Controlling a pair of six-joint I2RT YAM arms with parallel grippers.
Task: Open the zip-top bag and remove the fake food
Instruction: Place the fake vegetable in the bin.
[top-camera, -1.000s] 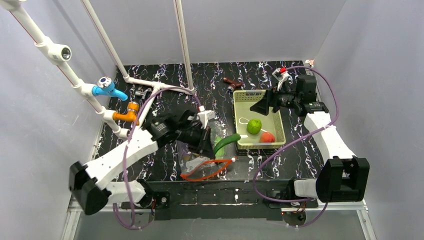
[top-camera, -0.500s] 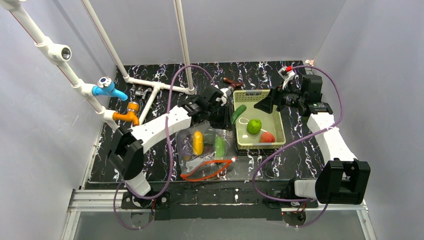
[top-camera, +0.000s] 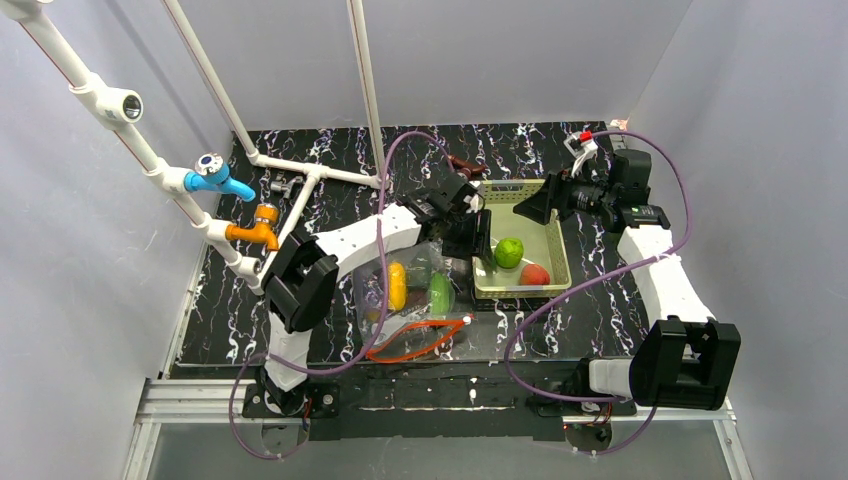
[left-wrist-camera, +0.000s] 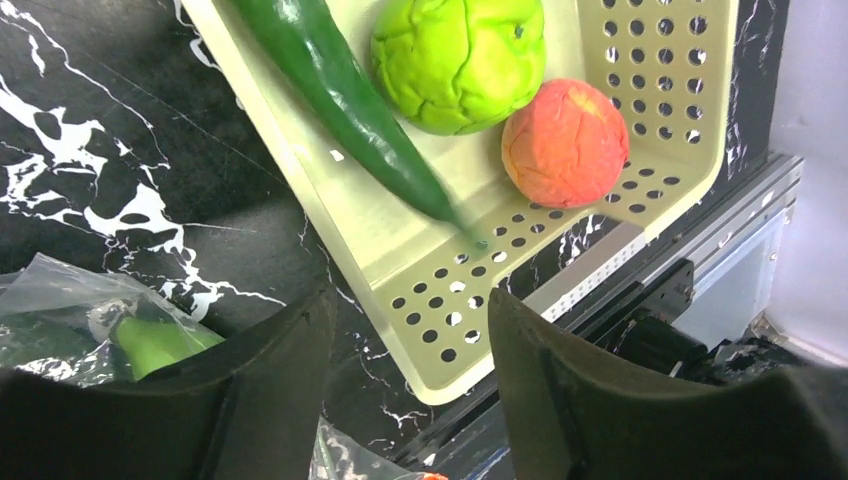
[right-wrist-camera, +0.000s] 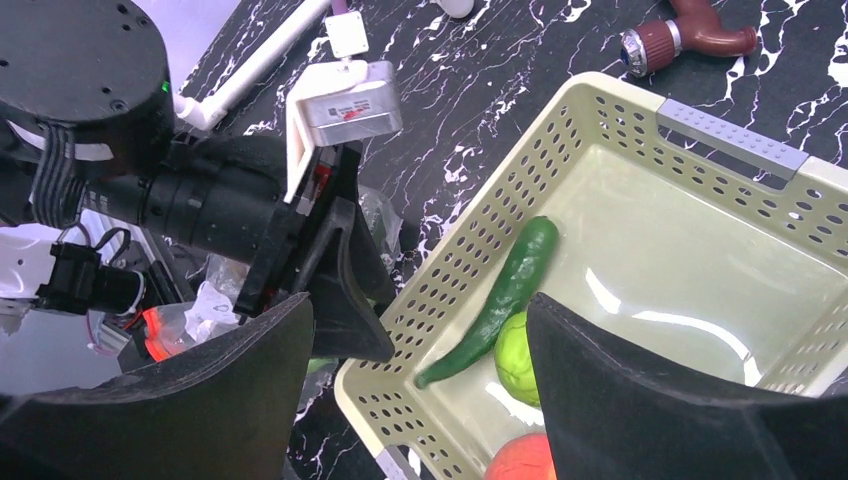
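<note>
The zip-top bag (top-camera: 405, 300) lies to the left of the basket, its red-orange zipper strip (top-camera: 415, 340) towards the near edge. A yellow piece (top-camera: 397, 285) and a green piece (top-camera: 440, 293) of fake food are still inside it. The green cucumber (left-wrist-camera: 340, 100) lies in the basket (top-camera: 555, 235) beside a green round fruit (top-camera: 509, 252) and a red-orange tomato (top-camera: 534, 274). My left gripper (left-wrist-camera: 410, 330) hangs open and empty over the basket's left near corner. Above the basket's far part, my right gripper (right-wrist-camera: 420, 350) is wide open with nothing in it.
A brown object with a handle (right-wrist-camera: 690, 35) lies just behind the basket. White pipes with a blue valve (top-camera: 215, 175) and an orange valve (top-camera: 255, 228) stand at the left. The table's metal front rail (left-wrist-camera: 640, 250) runs just past the basket.
My left arm swung right from above the bag to the basket with the cucumber, then opened. The cucumber now lies in the basket. The right gripper barely moved.
</note>
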